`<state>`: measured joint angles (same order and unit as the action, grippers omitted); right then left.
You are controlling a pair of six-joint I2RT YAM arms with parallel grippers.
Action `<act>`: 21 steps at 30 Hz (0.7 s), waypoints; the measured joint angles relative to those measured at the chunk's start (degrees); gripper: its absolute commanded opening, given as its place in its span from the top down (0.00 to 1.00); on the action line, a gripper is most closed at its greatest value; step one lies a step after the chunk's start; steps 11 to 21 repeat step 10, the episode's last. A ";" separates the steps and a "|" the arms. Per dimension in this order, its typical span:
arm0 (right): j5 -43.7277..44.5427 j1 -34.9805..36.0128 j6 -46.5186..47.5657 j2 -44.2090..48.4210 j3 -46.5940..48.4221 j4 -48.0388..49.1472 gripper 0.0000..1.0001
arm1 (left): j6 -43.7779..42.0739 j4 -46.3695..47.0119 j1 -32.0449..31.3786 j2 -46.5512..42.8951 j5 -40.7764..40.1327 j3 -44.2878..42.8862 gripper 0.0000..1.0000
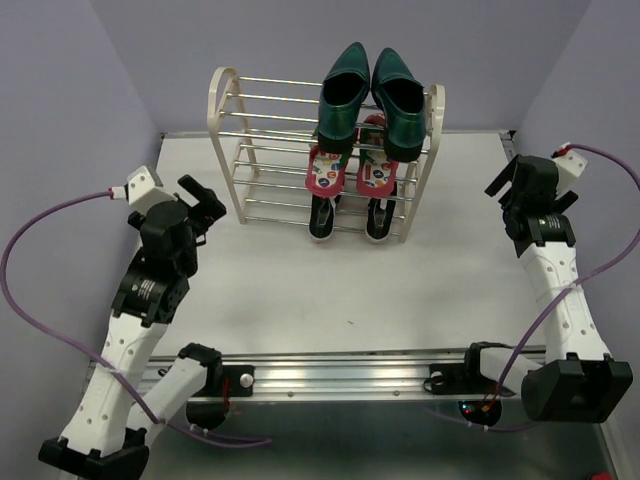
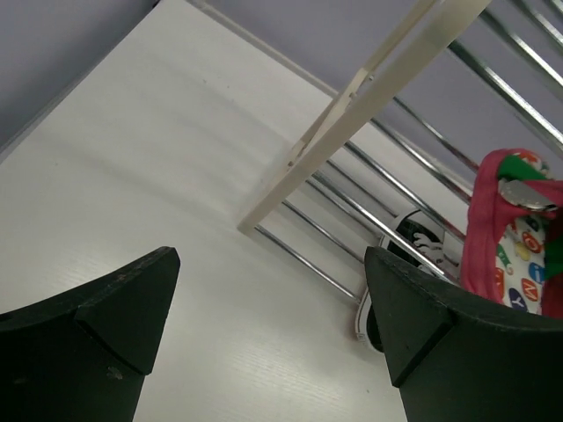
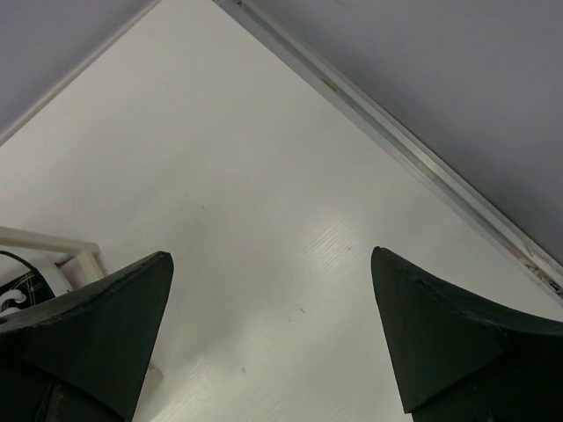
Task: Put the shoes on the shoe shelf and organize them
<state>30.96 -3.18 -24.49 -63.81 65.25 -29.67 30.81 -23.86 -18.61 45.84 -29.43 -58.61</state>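
The cream shoe shelf (image 1: 225, 120) stands at the back middle of the table. The dark-green loafers (image 1: 370, 95) sit side by side on its top tier at the right end. The red flip-flops (image 1: 350, 172) lie on the middle tier below them. The black sneakers (image 1: 350, 218) sit on the bottom tier. My left gripper (image 1: 207, 203) is open and empty, left of the shelf. Its wrist view shows the shelf frame (image 2: 378, 88), a flip-flop (image 2: 515, 229) and a sneaker toe (image 2: 409, 255). My right gripper (image 1: 505, 185) is open and empty, right of the shelf.
The left half of the shelf tiers (image 1: 270, 150) holds nothing. A metal rail (image 1: 340, 378) runs along the near table edge between the arm bases. Purple cables (image 1: 40, 270) loop beside both arms. The back table edge (image 3: 396, 132) meets the purple wall.
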 measured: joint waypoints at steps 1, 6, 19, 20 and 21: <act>0.28 0.02 -0.68 0.20 -0.63 -0.02 0.00 | 0.11 0.04 0.07 -1.55 0.20 0.00 0.01; 0.94 0.02 -1.79 3.04 -1.05 0.15 0.00 | 0.59 0.92 0.28 -6.84 -0.07 -0.02 0.01; 1.22 0.02 -1.90 8.41 -2.03 1.95 0.00 | 1.11 0.87 0.37 -6.67 -0.59 -0.04 0.01; 1.22 0.02 -1.90 8.41 -2.03 1.95 0.00 | 1.11 0.87 0.37 -6.67 -0.59 -0.04 0.01; 1.22 0.02 -1.90 8.41 -2.03 1.95 0.00 | 1.11 0.87 0.37 -6.67 -0.59 -0.04 0.01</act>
